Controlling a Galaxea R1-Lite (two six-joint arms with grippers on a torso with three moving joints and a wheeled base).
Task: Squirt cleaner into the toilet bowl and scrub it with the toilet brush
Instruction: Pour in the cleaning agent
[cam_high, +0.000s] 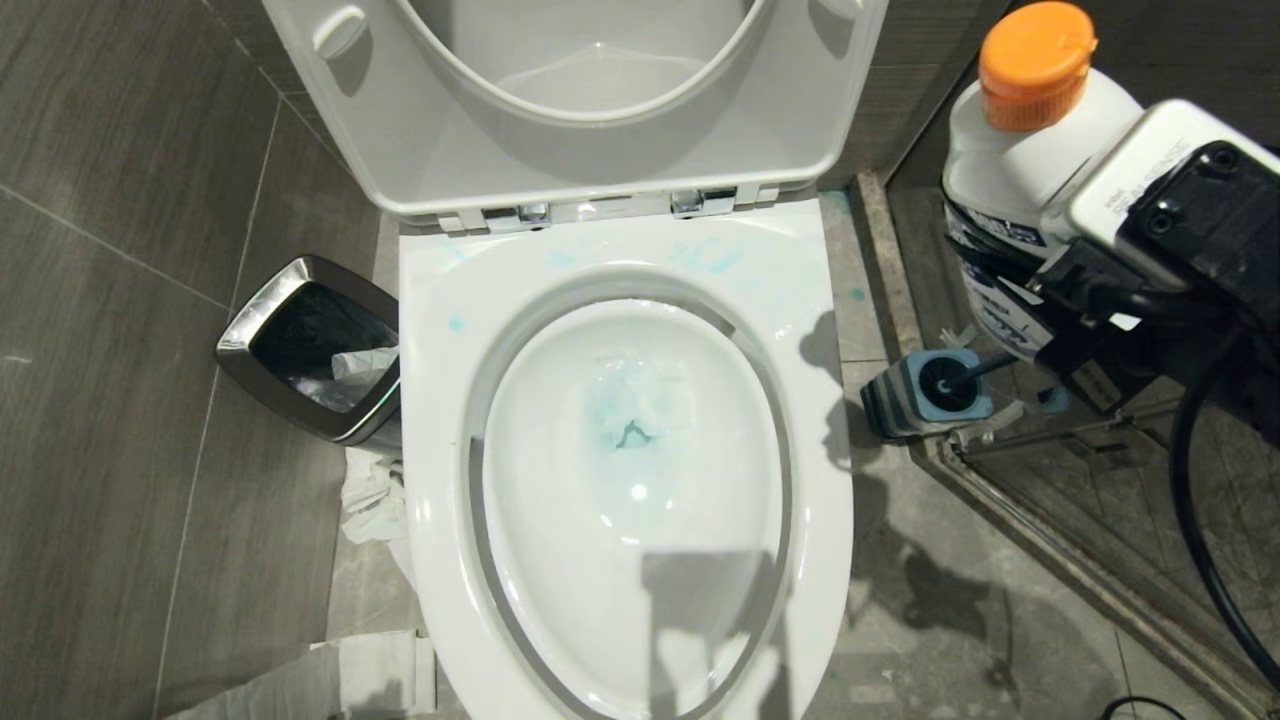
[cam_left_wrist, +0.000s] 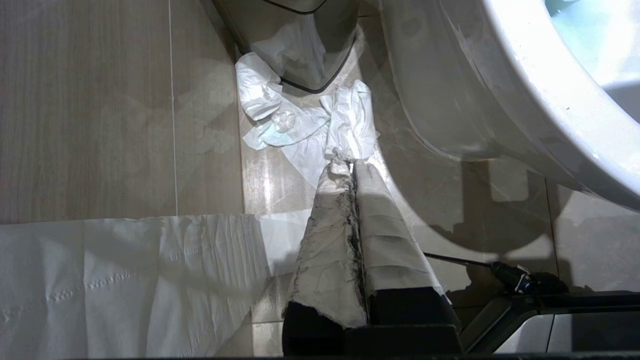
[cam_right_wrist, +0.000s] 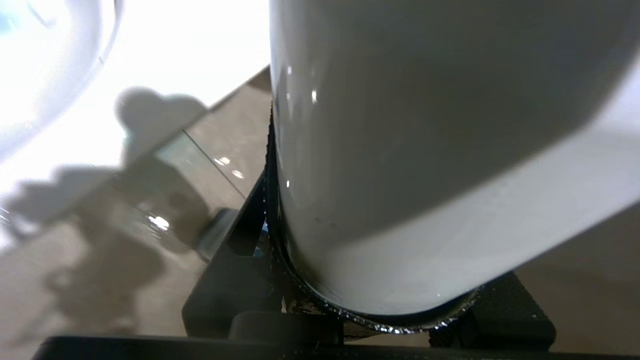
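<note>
**One bottle aloft, one brush still in its holder**

One toilet bowl (cam_high: 620, 480) fills the middle of the head view, its seat and lid (cam_high: 590, 110) raised upright against the wall. Pale blue smears mark the rear rim, and a small blue-green patch sits in the water at the bowl's centre.

One cleaner (cam_high: 1010, 190), white with an orange cap, is up in the air to the right of the bowl, cap uppermost and roughly upright. The right tool (cam_high: 1040, 290) is clenched around the bottle's lower body; in the right wrist view the white bottle wall (cam_right_wrist: 400, 175) fills most of the frame, seated against the dark fingers (cam_right_wrist: 235, 285).

One toilet brush (cam_high: 945, 378) stands in its square grey-blue holder (cam_high: 925, 400) on the floor just right of the bowl, below the held bottle, beside a glass shower partition (cam_high: 1100, 520).

One steel-rimmed waste bin (cam_high: 315, 345) sits on the floor left of the bowl, with paper inside. Crumpled tissue (cam_left_wrist: 300, 125) lies between bin and bowl, and a flat sheet of paper (cam_left_wrist: 125, 280) is spread nearer the robot.

The left tool (cam_left_wrist: 352, 165) points towards that tissue, its two taped fingers (cam_left_wrist: 330, 240) pressed together, holding nothing.
</note>
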